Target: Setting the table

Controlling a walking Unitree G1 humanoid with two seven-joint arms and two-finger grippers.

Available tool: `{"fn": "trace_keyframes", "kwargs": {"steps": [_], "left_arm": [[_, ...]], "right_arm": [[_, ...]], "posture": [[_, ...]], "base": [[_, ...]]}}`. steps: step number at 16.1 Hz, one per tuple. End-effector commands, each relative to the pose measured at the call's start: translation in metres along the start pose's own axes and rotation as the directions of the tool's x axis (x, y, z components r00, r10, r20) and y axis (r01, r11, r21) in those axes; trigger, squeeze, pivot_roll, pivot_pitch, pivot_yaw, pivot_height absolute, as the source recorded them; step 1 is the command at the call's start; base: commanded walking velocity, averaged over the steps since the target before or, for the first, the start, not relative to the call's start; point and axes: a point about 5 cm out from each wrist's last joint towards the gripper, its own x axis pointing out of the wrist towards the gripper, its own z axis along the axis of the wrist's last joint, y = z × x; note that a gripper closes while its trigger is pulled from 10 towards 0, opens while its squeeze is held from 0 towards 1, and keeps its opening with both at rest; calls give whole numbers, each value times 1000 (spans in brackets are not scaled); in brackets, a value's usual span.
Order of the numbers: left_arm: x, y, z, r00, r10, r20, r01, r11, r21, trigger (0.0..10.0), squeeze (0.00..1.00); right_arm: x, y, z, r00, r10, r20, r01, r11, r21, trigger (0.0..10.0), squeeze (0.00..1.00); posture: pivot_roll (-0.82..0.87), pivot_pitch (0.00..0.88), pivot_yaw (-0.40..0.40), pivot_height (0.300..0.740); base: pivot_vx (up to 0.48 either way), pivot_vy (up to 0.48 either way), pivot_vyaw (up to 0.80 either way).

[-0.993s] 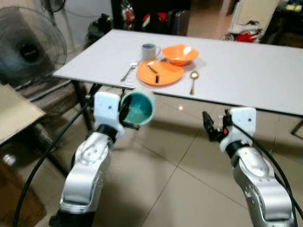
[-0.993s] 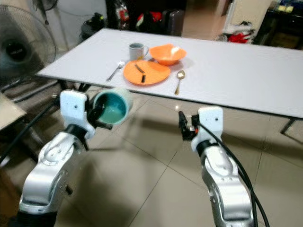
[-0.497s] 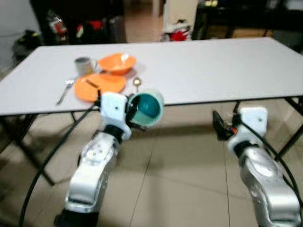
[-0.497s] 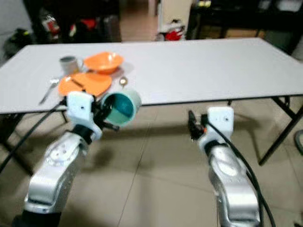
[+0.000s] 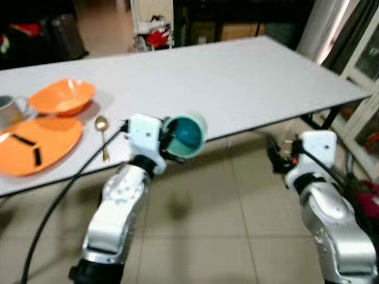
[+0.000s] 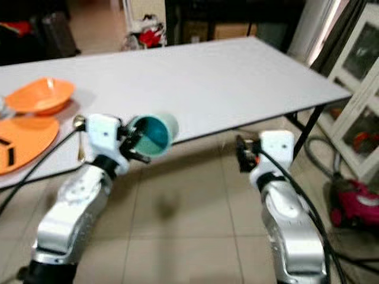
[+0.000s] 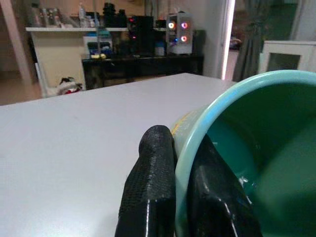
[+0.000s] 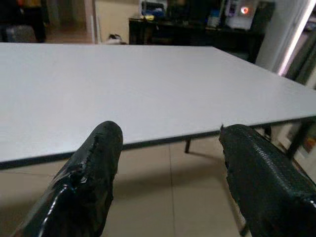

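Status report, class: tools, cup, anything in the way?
Left tool pinching teal cup rim, at table edge. Right tool open, empty. Nothing blocking.

The desk (image 5: 249, 77) is a plain pale grey-white with a thin dark edge, on black legs. The cup (image 5: 185, 135) held in the left gripper (image 5: 163, 142) is light mint green outside and a deeper teal inside. Both grippers have black fingers; the right gripper (image 5: 273, 161) sits on a white wrist block, and the arms are silver with black cables. At the far left of the desk, the bowl (image 5: 62, 97) and the plate (image 5: 35, 145) are bright orange, the plate carrying two small dark pieces. The spoon (image 5: 103, 135) beside the plate is golden, the mug (image 5: 7, 109) grey. The floor (image 5: 201, 236) is beige tile with darker grout lines
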Motion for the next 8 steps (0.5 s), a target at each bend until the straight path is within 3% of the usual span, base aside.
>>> {"fn": "trace_keyframes", "kwargs": {"steps": [1,8], "left_arm": [[0,3,1,1000,18,4,-18,1000,5,10000,0],[1,9,1,1000,31,0,-31,999,16,10000,0]], "right_arm": [[-1,2,2,1000,14,10,-14,1000,-14,10000,0],[2,10,2,998,57,13,-56,997,-56,10000,0]], "posture": [[-126,0,9,740],[-115,0,9,740]], "base": [[352,0,0],[355,0,0]]}}
